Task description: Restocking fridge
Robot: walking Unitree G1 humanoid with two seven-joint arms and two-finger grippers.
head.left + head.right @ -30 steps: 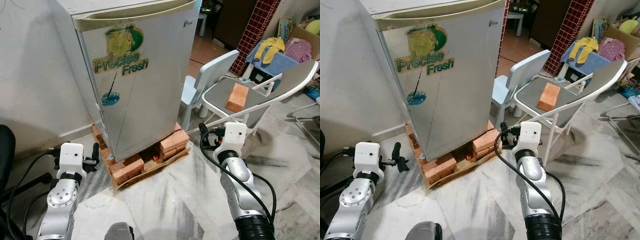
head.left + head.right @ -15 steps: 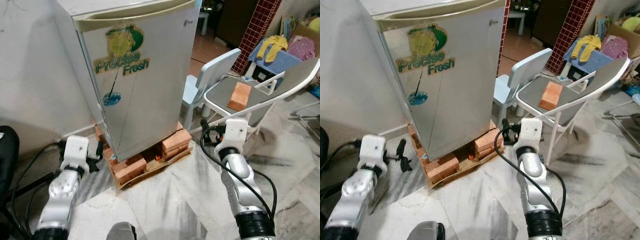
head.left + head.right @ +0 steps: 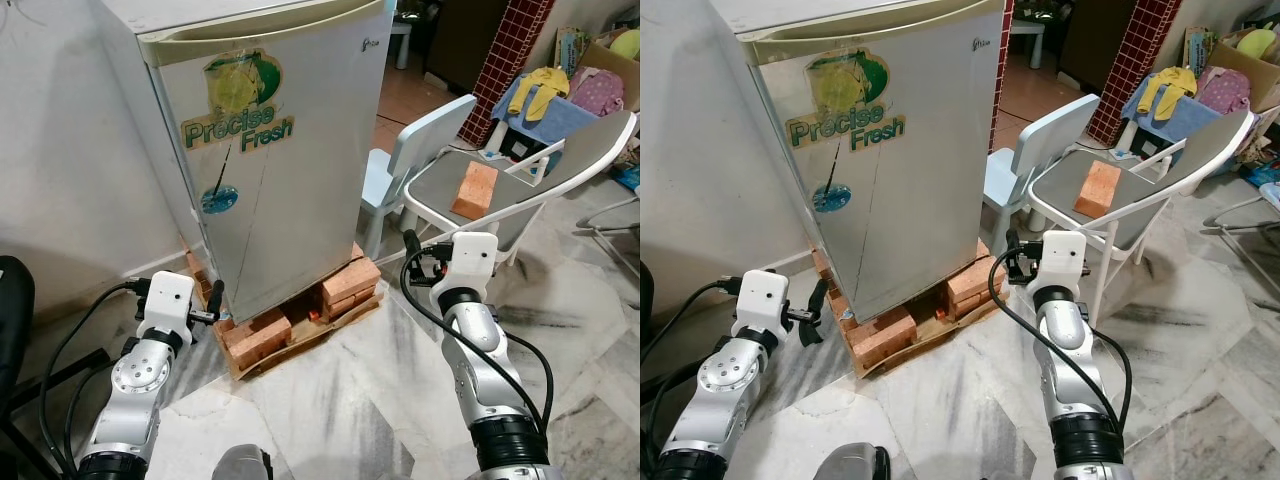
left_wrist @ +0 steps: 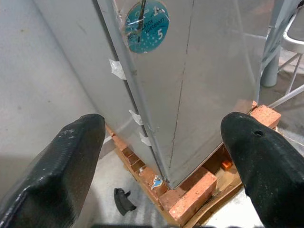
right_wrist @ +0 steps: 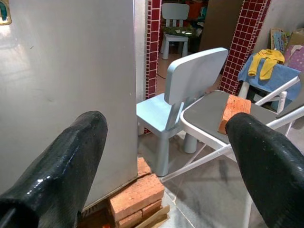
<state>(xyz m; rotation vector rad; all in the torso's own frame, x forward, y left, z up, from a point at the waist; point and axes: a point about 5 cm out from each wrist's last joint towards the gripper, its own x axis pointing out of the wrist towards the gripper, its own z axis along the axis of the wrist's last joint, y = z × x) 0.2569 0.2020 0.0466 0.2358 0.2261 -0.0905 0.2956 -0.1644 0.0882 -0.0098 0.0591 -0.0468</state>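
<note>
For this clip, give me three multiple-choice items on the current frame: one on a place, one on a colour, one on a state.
1. Where does the loose brick lie?
A. on the seat of the grey folding chair
B. on top of the fridge
C. on the small blue chair

2. What colour is the small chair beside the fridge?
A. red
B. light blue
C. black

3. What state is the fridge door in?
A. wide open
B. taken off
C. closed

Answers: 1 A, the brick rests on the grey seat within the white frame. 2 B, its back and seat are pale blue in the right wrist view. 3 C, the door sits flush with the body, and both the left gripper and the right gripper hover with jaws open, short of it.
</note>
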